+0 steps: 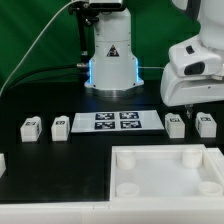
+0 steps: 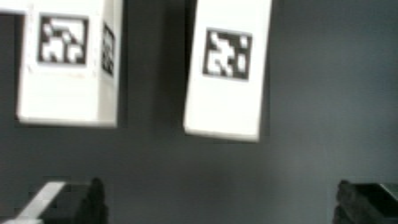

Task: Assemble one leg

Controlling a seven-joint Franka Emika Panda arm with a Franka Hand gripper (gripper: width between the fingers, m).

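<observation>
- One arm [image 1: 190, 70] leans in over the table's edge on the exterior view's right, its wrist turned down toward the parts below.
- One tray piece [image 1: 165, 170], big and white with round sockets, lies along the table's near edge, toward the corner on that same side.
- One marker board [image 1: 118, 122] sits mid-table, in front of the arm's base.
- Four posts lie in a row with the board.
  - The leg [image 1: 175, 125] is just beside the board's end under the arm, with a second leg [image 1: 206, 124] near it.
  - A third leg [image 1: 30, 126] and a fourth leg [image 1: 60, 126] lie off the other end.
  - Each looks like stiff, light, smooth plastic and not fragile.
  - I judge a pinch across the two long flat faces at mid-length safest, since a hold near an end could let it twist.
- Two fingers [image 2: 71, 200] of the gripper [image 2: 222, 205] stand wide apart and hold nothing. In the wrist view two tagged legs lie clear of them, neither yet between them.
</observation>
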